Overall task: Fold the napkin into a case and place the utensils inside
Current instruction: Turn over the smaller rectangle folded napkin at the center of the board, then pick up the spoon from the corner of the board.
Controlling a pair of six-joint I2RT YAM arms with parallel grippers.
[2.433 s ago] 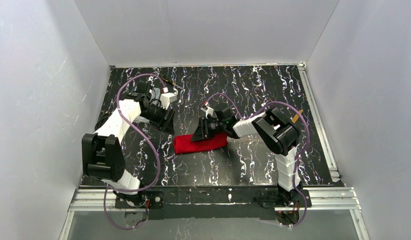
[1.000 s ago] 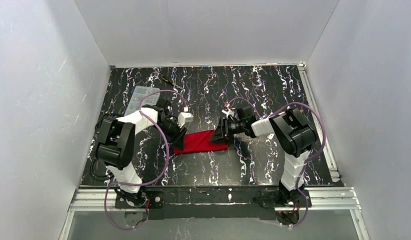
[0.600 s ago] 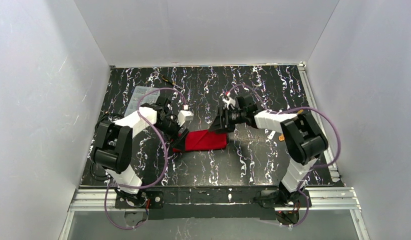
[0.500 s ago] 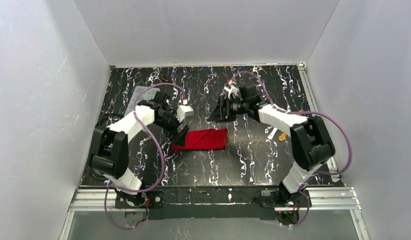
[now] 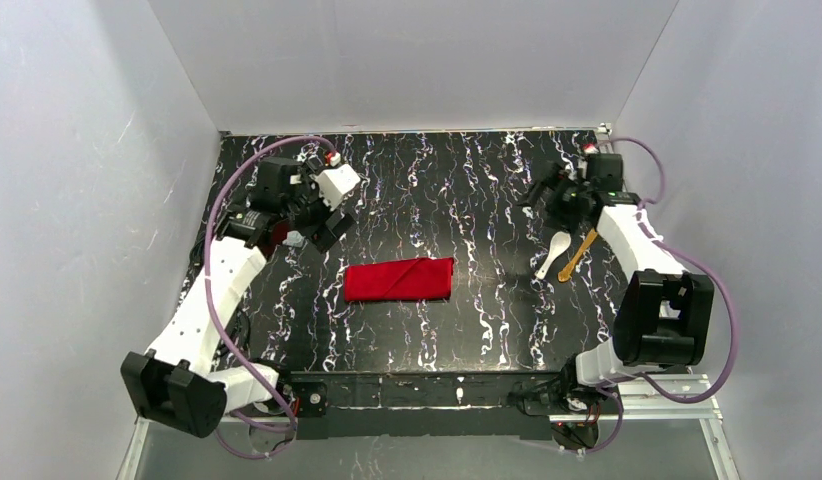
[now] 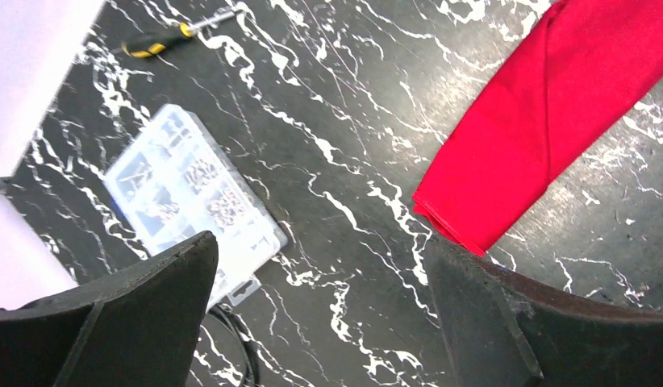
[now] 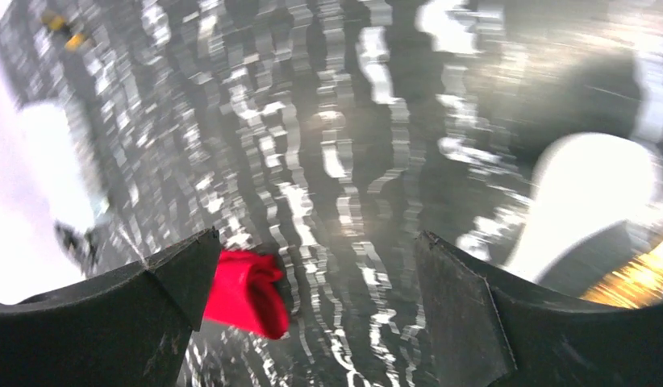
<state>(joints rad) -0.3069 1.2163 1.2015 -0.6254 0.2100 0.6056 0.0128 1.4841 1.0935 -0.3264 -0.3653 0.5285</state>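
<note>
Two tools: left tool (image 6: 320,242) and right tool (image 7: 316,238) both have jaws spread wide, with nothing held.
Left tool's place: raised over the far-left table (image 5: 437,340), near a clear box (image 6: 191,197), well apart from the napkin.
Right tool's place: far right, just beyond the utensils.
Napkin: the napkin (image 5: 400,279) lies mid-table as a narrow layered case with a diagonal edge.
Utensils: white spoon (image 5: 550,255) and gold piece (image 5: 579,253) lie side by side, right of the case and outside it.
Handling: the spoon looks light, stiff and probably slippery, so pinch it mid-handle. The napkin is soft and may shift; lift it by the diagonal edge.
</note>
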